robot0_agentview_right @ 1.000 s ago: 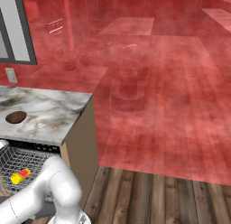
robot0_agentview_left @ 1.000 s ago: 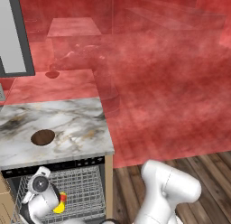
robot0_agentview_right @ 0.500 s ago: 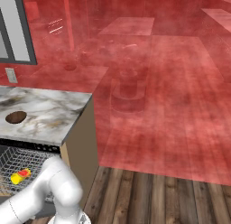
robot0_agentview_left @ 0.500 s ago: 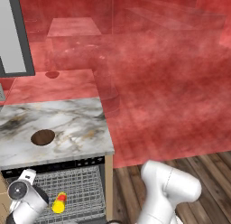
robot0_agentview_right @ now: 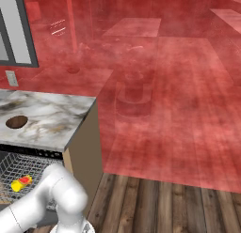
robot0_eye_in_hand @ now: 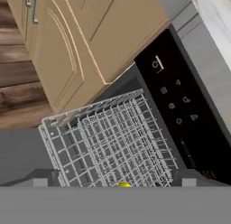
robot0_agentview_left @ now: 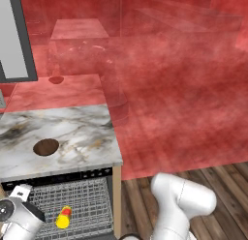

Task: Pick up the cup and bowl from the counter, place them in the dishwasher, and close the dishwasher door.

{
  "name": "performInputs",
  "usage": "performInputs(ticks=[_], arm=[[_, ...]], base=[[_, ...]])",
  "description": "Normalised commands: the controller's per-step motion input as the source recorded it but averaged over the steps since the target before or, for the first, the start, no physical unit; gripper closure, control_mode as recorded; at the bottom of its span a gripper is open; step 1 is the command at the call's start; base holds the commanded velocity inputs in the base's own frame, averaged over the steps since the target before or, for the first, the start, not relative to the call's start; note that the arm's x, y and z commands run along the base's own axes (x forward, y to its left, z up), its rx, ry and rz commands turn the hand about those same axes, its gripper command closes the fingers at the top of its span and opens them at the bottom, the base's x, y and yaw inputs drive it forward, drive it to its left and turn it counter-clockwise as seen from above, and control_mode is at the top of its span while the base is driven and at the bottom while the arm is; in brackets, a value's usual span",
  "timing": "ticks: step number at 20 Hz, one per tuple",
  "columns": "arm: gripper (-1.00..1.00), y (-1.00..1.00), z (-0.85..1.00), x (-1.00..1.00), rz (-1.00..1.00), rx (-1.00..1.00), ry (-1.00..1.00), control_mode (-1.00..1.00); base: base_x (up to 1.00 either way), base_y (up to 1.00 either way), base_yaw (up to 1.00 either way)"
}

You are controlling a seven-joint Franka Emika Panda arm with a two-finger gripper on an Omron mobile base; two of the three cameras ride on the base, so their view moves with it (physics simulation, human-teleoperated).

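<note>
Cup [robot0_agentview_left: 63, 218] lies on its side in the silver wire rack [robot0_agentview_left: 77, 202] of the dishwasher [robot0_agentview_left: 72, 176], yellow with a red end, roughly mid-rack in the left base view and near the rack's left side in the right base view [robot0_agentview_right: 21, 182]; a sliver of its yellow rim [robot0_eye_in_hand: 123, 185] shows at the bottom of my hand view. My bowl [robot0_agentview_left: 46, 147] sits upright on the tabletop [robot0_agentview_left: 92, 137], toward its left part and nearer the front edge than the back, with bare marble all round it and a clear stretch out to the right-hand corner. From the right base view the bowl [robot0_agentview_right: 16, 121] lies close to the left border of the picture. The black control strip [robot0_eye_in_hand: 180, 114] runs just under the tabletop's front edge, and the rack is pulled out below it, its wire rim [robot0_eye_in_hand: 94, 108] standing free with tan cabinet doors [robot0_eye_in_hand: 67, 42] beyond one side and wooden floor [robot0_agentview_right: 155, 204] off the dishwasher's right side panel. My claw is spread wide and pinches nothing; it looks along the rack from above the cup, apart from the wires. My arm [robot0_agentview_left: 19, 219] is at the rack's left front corner.
</note>
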Motion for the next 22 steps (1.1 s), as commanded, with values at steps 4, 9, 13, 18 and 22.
performInputs(ticks=[4, 9, 13, 18, 22], arm=[[-1.00, -0.50, 0.11, -0.23, 0.00, -0.02, 0.00, -1.00], [-1.00, -0.56, 0.37, -0.05, 0.01, -0.08, 0.00, -1.00], [-1.00, -0.46, 0.47, 0.00, 0.01, -0.06, 0.00, -1.00], [-1.00, -0.15, 0.37, 0.00, 0.03, -0.06, 0.00, -1.00], [-1.00, 0.00, 0.22, 0.08, 0.05, -0.04, 0.00, -1.00]], base=[[0.00, 0.00, 0.00], [0.00, 0.00, 0.00], [0.00, 0.00, 0.00], [0.00, 0.00, 0.00], [0.00, 0.00, 0.00]])
